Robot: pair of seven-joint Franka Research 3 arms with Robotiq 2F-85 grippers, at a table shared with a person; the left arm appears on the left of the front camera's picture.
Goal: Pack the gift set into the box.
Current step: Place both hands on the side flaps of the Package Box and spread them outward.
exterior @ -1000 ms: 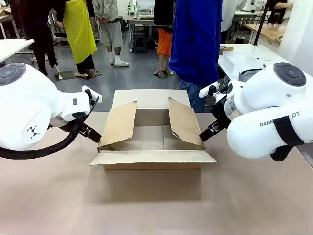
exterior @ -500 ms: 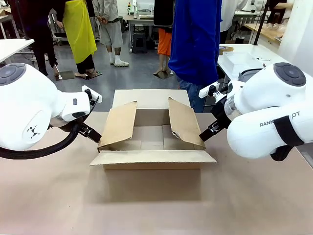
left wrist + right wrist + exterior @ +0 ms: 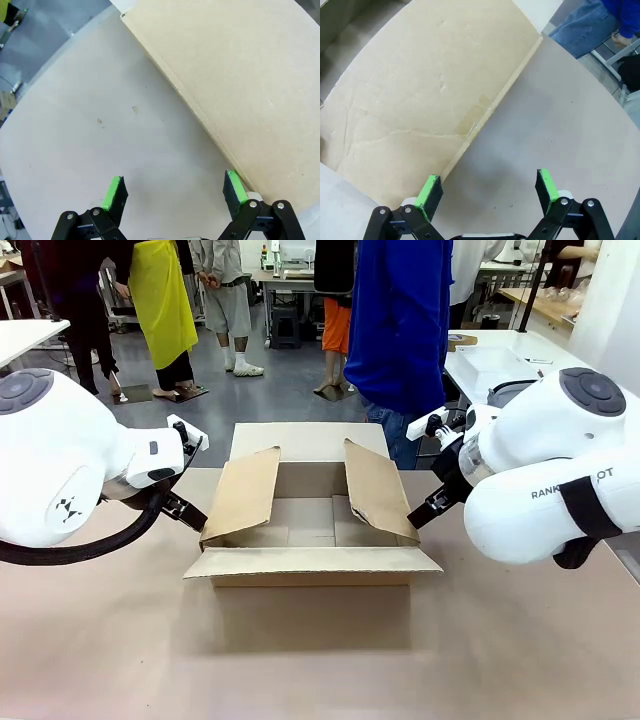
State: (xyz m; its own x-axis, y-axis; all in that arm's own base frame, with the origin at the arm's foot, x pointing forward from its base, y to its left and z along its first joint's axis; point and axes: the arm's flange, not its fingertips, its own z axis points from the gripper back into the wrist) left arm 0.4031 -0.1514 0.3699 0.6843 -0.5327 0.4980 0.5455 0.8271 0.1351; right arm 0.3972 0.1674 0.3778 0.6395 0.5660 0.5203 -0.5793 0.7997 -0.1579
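Box (image 3: 310,566) side flaps raised — left tool (image 3: 174,186), right tool (image 3: 487,181) spread, flanking.

Box (image 3: 300,478): shallow brown corrugated carton, mid-table, open, sitting square. Near flap (image 3: 310,563) folded out flat toward the robot side, far flap (image 3: 300,440) out flat away. Left flap (image 3: 243,495) and right flap (image 3: 378,490) stand raised at a slant. Bare cardboard floor shows inside.

tan table (image 3: 320,660), open cardboard box (image 3: 310,565)
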